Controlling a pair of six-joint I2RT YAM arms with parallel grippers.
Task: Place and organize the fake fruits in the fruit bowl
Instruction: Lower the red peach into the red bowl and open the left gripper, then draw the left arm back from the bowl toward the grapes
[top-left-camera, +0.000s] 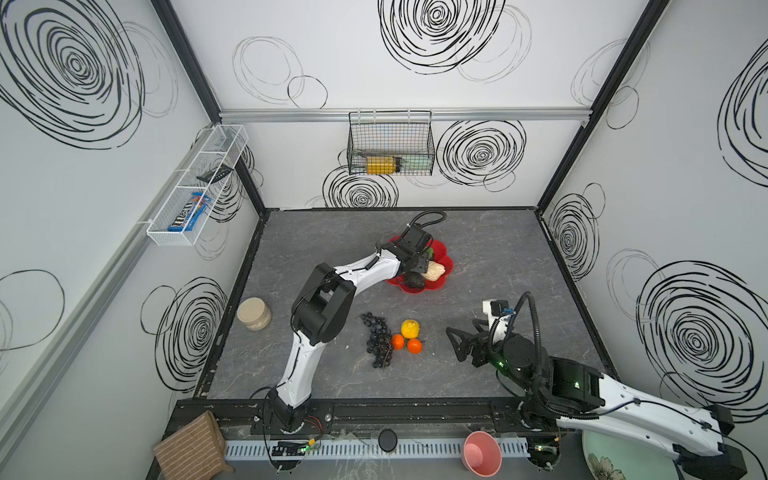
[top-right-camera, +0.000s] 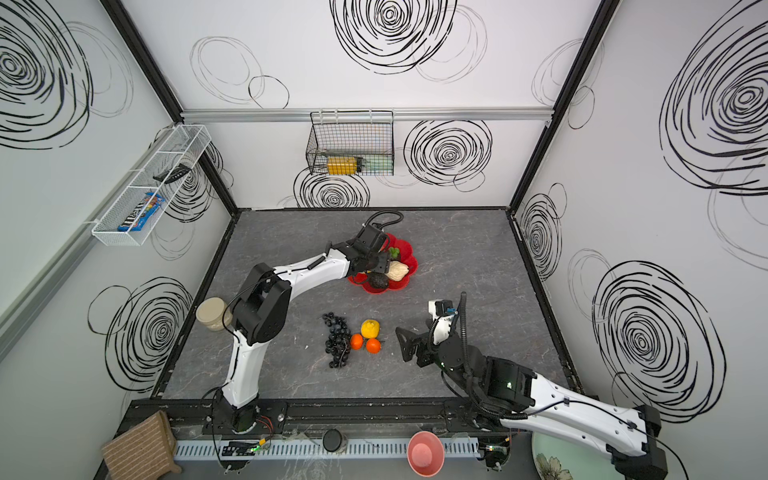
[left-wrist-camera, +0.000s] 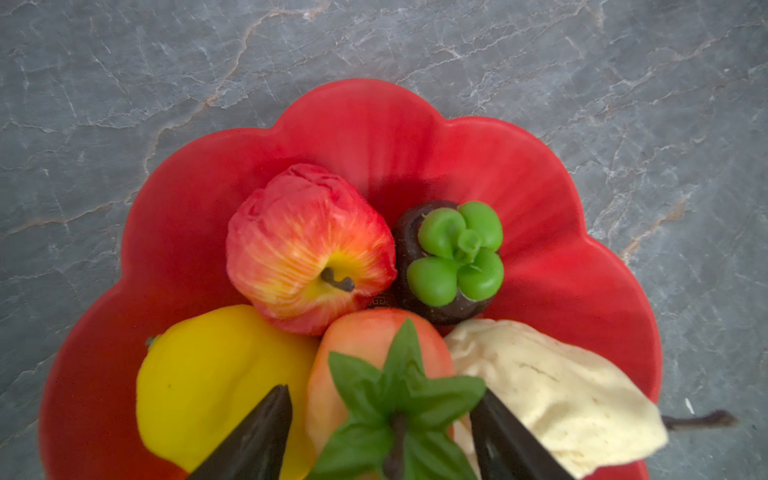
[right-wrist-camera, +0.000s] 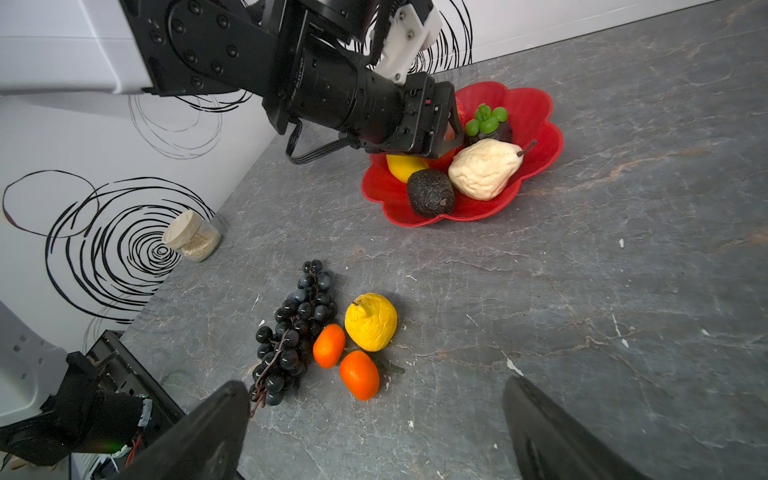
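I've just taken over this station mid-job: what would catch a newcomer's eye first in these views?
The red bowl at the far middle of the table stands out, holding an apple, a mangosteen and more, with the left tool open astride a leafy-topped orange-red fruit in it. Nearer the front, dark grapes, a lemon and two oranges lie clustered, the open right tool just to their right.

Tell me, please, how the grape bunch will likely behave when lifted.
The grape bunch probably sags loosely: many berries on thin stems. Glossy round berries may slip from a pinch. Lying flat, it should hardly roll.
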